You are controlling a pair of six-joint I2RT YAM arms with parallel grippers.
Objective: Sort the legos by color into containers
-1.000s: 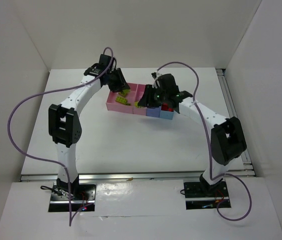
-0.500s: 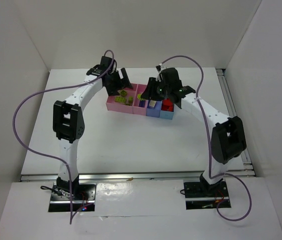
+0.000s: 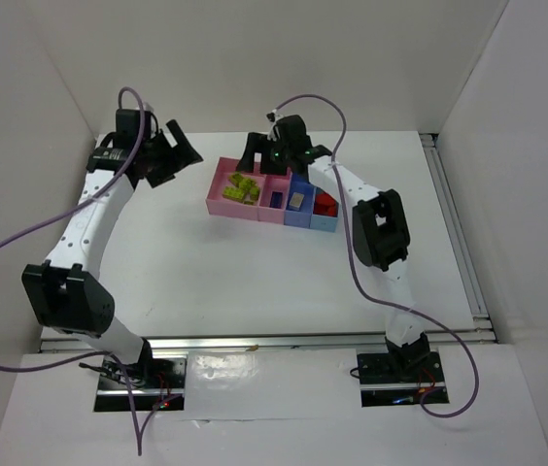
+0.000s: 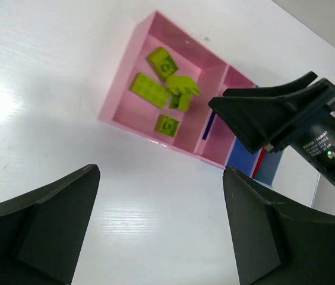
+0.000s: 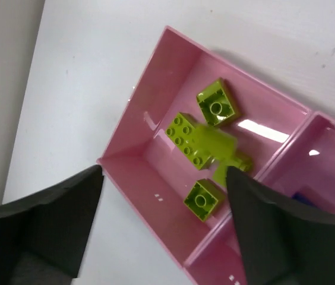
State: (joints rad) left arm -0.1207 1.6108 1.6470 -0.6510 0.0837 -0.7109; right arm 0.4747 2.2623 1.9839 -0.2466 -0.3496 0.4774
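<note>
The containers (image 3: 230, 207) form a joined row at the table's middle. Several yellow-green legos (image 3: 243, 188) lie in the wide pink bin (image 5: 133, 173), one of them blurred (image 5: 222, 146). A dark blue brick (image 3: 276, 199) sits in the narrow pink bin, a whitish one (image 3: 296, 201) in the first blue bin and red ones (image 3: 325, 203) in the end bin. My right gripper (image 5: 164, 175) hangs open above the wide pink bin (image 4: 118, 90), holding nothing. My left gripper (image 4: 160, 178) is open and empty over bare table, left of the bins (image 3: 177, 159).
White walls close in the table on the left, back and right. A metal rail (image 3: 454, 223) runs along the right edge. Purple cables loop from both arms. My right gripper's body (image 4: 286, 116) overhangs the narrow bins in the left wrist view.
My left arm swung left, away from the bins, with its jaws opened. My right gripper moved left from the blue bins to over the wide pink bin and opened.
</note>
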